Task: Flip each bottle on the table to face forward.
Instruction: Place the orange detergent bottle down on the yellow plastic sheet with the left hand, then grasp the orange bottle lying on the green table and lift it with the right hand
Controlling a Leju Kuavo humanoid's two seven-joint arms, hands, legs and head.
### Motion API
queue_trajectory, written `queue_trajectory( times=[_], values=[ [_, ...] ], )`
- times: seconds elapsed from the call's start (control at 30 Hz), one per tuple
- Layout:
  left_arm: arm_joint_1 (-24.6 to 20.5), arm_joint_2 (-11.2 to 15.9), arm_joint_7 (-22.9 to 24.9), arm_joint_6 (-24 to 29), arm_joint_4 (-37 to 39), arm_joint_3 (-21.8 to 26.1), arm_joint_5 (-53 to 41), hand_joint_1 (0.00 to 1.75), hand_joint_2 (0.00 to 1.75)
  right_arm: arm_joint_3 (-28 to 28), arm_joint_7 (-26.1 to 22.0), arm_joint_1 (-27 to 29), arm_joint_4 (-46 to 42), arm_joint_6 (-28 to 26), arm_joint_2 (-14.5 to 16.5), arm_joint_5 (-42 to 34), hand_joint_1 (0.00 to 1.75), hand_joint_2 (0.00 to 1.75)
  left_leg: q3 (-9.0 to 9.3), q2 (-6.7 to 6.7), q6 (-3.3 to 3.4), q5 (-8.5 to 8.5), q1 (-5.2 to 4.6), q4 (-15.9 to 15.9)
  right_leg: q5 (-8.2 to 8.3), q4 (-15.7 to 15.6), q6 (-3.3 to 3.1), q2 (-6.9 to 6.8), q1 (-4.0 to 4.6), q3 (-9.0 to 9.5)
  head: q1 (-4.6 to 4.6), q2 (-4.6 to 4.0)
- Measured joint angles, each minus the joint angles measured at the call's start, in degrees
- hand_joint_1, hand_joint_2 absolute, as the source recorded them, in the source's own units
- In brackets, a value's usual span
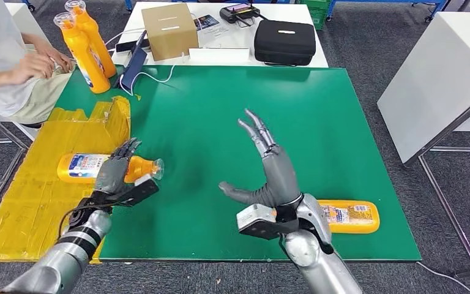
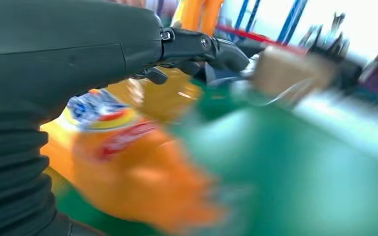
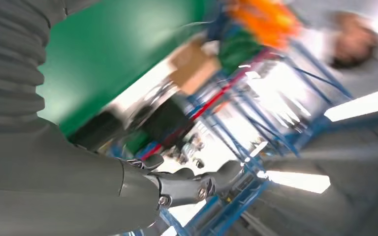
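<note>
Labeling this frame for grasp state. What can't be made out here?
- Left hand over the lying bottle: head view hides any contact behind the hand; left wrist view is motion-blurred.
- Bottle by the right arm: its cap end sits behind the forearm in the head view.
- Right wrist view: background smeared; the fingers are readable, little else.

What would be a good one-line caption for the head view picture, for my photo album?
Left hand over a lying orange bottle; right hand raised open above the green table.

Your 9 o'clock: lying bottle (image 1: 85,168) on mat (image 1: 318,122) edge; 5 o'clock: 2nd bottle (image 1: 350,216); 11 o'clock: upright pair (image 1: 89,46).
</note>
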Motion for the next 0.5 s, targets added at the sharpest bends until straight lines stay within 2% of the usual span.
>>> queue_trajectory(
  times=[0.03,0.1,0.27,0.37,0.5],
  values=[
    [2.3,-0.6,-2.8,-2.5,-4.2,1.5,5.9,0.0,1.75,0.1,0.7,0.1,0.3,-0.1,-1.0,2.3,0.0,1.75,-0.01,0.02,0.01,-0.01,-0.03,0.0,0.0,0.0,0.0,0.01,-0.02,-0.01,0.02,0.0],
    [6.2,-1.3,-3.9,-5.6,-12.3,3.7,11.4,0.0,1.75,0.2,1.2,0.3,0.7,-0.2,-2.7,4.4,0.0,1.75,-0.04,0.06,0.03,-0.04,-0.1,0.0,0.0,0.0,0.01,0.03,-0.07,-0.06,0.01,0.0],
    [13.3,-2.3,-5.5,-10.0,-26.9,7.1,17.4,0.0,1.75,0.3,3.7,1.1,1.6,1.7,-6.4,9.6,0.0,1.75,-0.07,0.01,0.02,-0.07,-0.11,0.0,-0.06,0.0,0.04,0.02,-0.08,-0.12,-0.03,0.0],
    [17.3,-3.0,-5.4,-13.4,-34.4,8.1,19.8,0.0,1.75,-0.2,3.8,2.8,1.9,4.1,-10.1,9.7,0.0,1.75,-0.08,-0.06,0.04,-0.09,-0.11,0.0,-0.14,0.0,0.13,0.0,-0.09,-0.1,-0.03,0.0],
    [20.7,-3.8,-5.2,-15.6,-40.2,8.2,20.8,0.0,1.75,-2.6,3.4,6.3,2.1,6.1,-15.3,9.0,0.0,1.75,-0.08,-0.1,0.12,-0.14,-0.16,0.0,-0.15,0.0,0.16,-0.02,-0.14,-0.05,-0.02,0.0]
  ],
)
